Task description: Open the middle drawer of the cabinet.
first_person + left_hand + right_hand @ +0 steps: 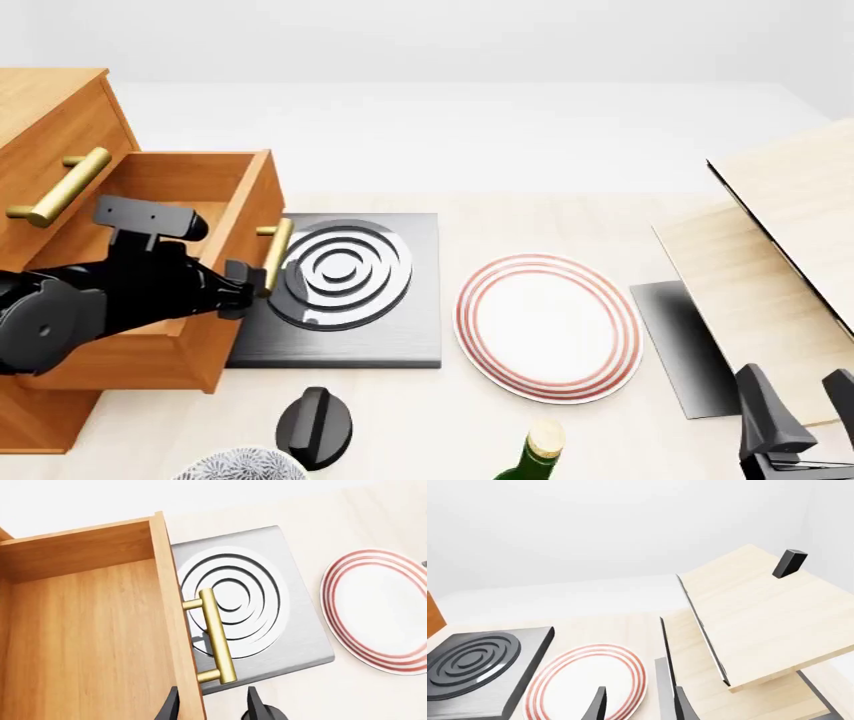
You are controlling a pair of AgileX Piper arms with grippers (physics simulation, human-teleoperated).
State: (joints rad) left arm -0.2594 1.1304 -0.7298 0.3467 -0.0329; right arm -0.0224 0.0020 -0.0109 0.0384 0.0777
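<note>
**Middle drawer out, left gripper at its handle**

Where the cabinet (54,120) stands at the table's left edge in the front view, the middle drawer (200,190) sticks well out of it toward the right, its box open on top and bare inside; the upper drawer's handle (60,187) shows above and behind it, that front flush with the cabinet.

The left gripper (247,285) sits at the drawer's front panel, low on its near end; in the left wrist view its two dark fingers (257,705) stand apart, one on each side of the panel edge, just short of the brass handle (217,636); jaws part open, nothing clamped between them as far as the views show.

Beyond the drawer front lies the hob (340,290), a dark slab with ringed coil; the handle overhangs its left edge. Right of it, a plate (547,325) with red rim rings, apart from the hob.

The right gripper (801,415) hangs low at near right, jaws open, empty; beside it slanted pale boards (787,210).

Near edge: a dark knob-like object (315,425), a patterned bowl (240,466) rim, a bottle (534,455) top.
</note>
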